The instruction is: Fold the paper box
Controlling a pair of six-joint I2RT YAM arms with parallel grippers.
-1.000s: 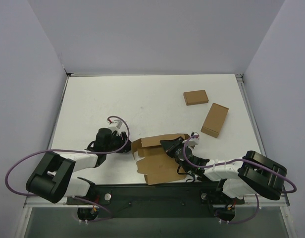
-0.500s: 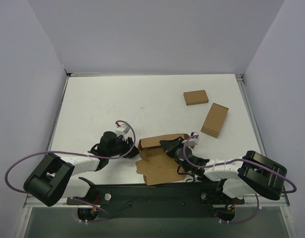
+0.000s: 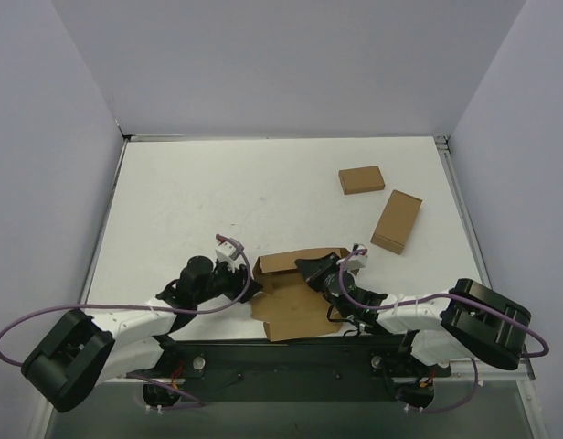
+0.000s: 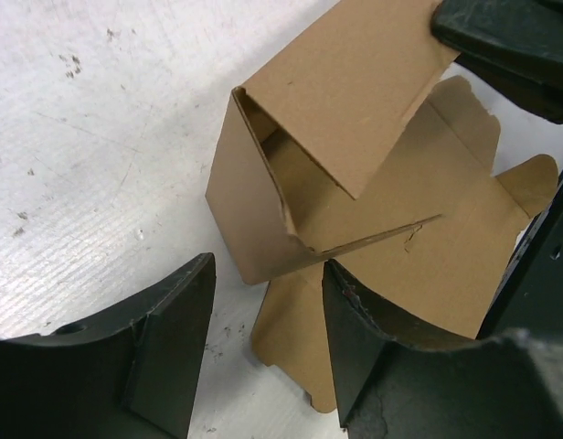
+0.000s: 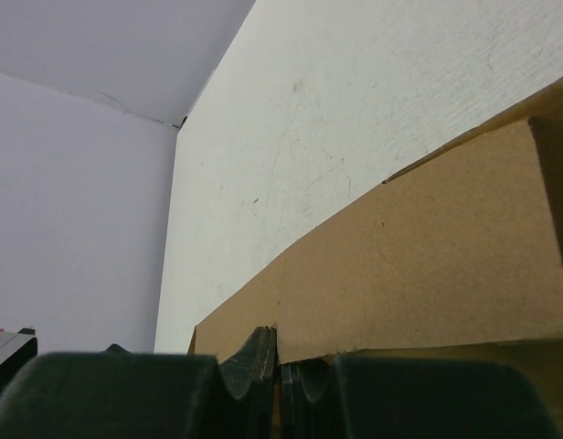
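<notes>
Your paper box [image 3: 295,297] lies half-folded on the white surface [image 3: 217,192], close to the arm bases. Your right pincer [image 5: 280,355] is clamped tight on the edge of one cardboard panel. Your left pincer [image 4: 263,352] gapes wide, straddling the box's corner flap

the paper box [image 3: 295,311] is plain brown, as are two smaller boxes [image 3: 361,179]. the tabletop [image 3: 217,192] is white with faint dark scuffs. white-and-black arms [image 3: 135,320] carry purple cables [image 3: 90,305]. the walls [image 3: 291,64] are pale lilac-grey.
</notes>
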